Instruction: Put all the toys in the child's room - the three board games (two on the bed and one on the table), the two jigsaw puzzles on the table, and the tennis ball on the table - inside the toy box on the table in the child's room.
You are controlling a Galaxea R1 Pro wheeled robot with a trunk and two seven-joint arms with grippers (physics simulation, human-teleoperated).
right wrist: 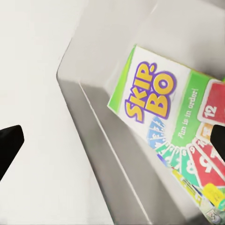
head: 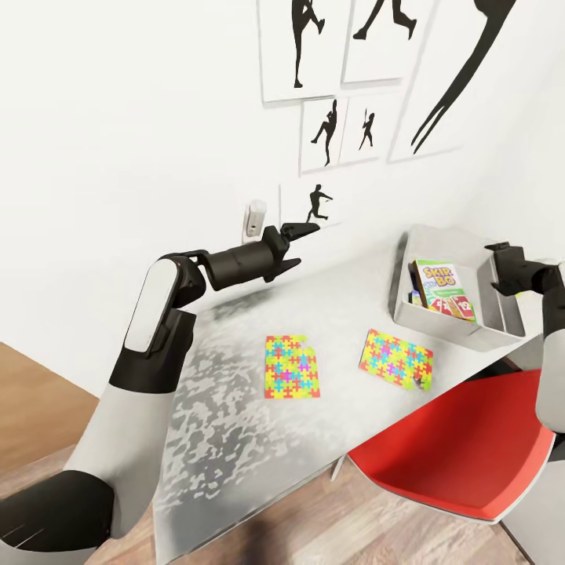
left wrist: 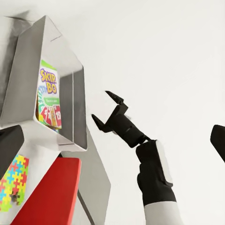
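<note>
The Skip-Bo box (head: 443, 289) already lies inside the toy box (head: 439, 326) at the far right of the tabletop (head: 235, 392); two jigsaw puzzles (head: 291, 366) lie flat on the tabletop, one of them right beside the toy box. The right gripper (left wrist: 108, 110) hovers over the bin, jaws open and empty; the left gripper (head: 294, 243) hangs near the wall, jaws open, empty. Risk: thin flat puzzles may slip from the jaws or slide; the bin may be nudged toward the edge.

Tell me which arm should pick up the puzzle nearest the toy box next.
Probably the right: its gripper hovers open over the toy box, beside that jigsaw puzzle. The left gripper, also open, is raised near the wall, farther away.
</note>
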